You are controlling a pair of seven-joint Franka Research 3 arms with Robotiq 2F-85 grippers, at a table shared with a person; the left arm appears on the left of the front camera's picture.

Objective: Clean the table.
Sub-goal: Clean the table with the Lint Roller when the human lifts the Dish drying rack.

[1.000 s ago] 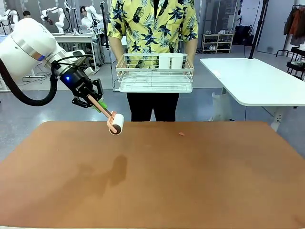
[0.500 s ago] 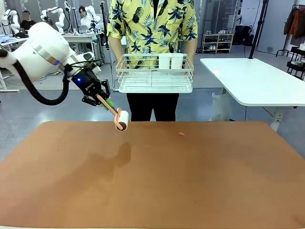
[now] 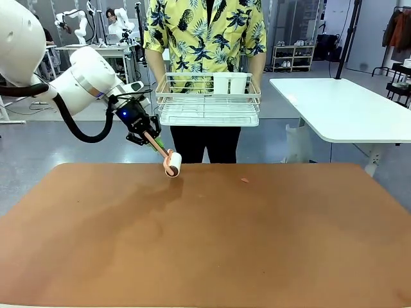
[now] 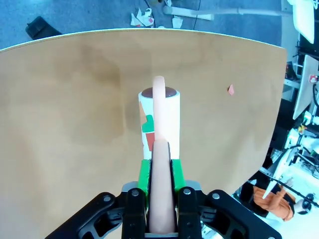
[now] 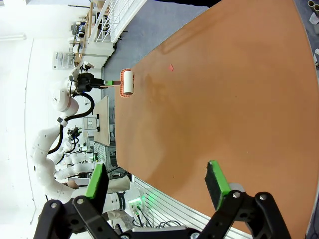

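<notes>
The table point(image 3: 212, 244) has a broad reddish-brown top. My left gripper point(image 3: 148, 137) is shut on the pink handle of a lint roller point(image 3: 172, 163), whose white roll hangs just over the table's far left part. In the left wrist view the green pads point(image 4: 144, 174) clamp the handle, and the lint roller point(image 4: 160, 112) points away over the table point(image 4: 75, 124). A small pink scrap point(image 3: 244, 180) lies right of the roll, also seen as the scrap point(image 4: 231, 89). My right gripper point(image 5: 155, 181) stands open over the table's near side point(image 5: 224, 109), with nothing between its fingers.
A person stands behind the far edge holding a white wire rack point(image 3: 209, 99) at waist height. A white-topped table point(image 3: 340, 109) stands at the back right. From the right wrist I see the lint roller point(image 5: 127, 82) and the scrap point(image 5: 171, 67) far off.
My left arm has carried the lint roller to the right and farther away, lowering the roll toward the table's far edge. The person and the rack have stayed put.
</notes>
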